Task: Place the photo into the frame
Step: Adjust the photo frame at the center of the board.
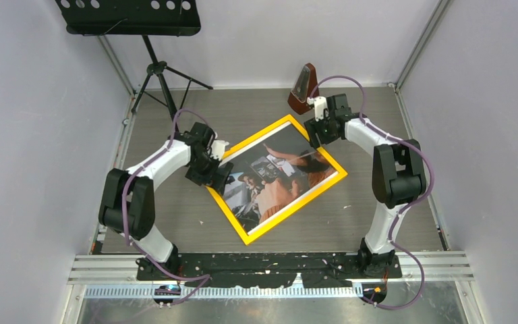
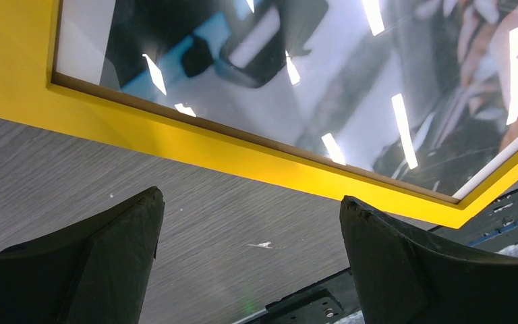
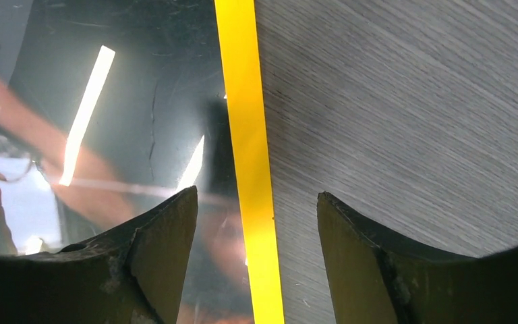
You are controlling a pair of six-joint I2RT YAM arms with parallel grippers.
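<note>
The yellow frame [image 1: 295, 208] lies flat on the grey table, turned like a diamond. The glossy photo [image 1: 276, 175] lies inside its outline. My left gripper [image 1: 217, 177] hovers at the frame's left corner. In the left wrist view it [image 2: 251, 202] is open over bare table, with the frame's strip [image 2: 195, 145] and the photo [image 2: 351, 81] just beyond its tips. My right gripper [image 1: 313, 135] is at the frame's upper right edge. It [image 3: 257, 202] stands open astride the yellow strip [image 3: 246, 121], one finger over the photo [image 3: 141, 101], the other over the table, touching neither.
A black music stand [image 1: 131, 17] on a tripod stands at the back left. A brown wedge-shaped object [image 1: 302, 88] sits behind the right gripper. White walls close in both sides. A black mounting plate [image 1: 270, 266] runs along the near edge.
</note>
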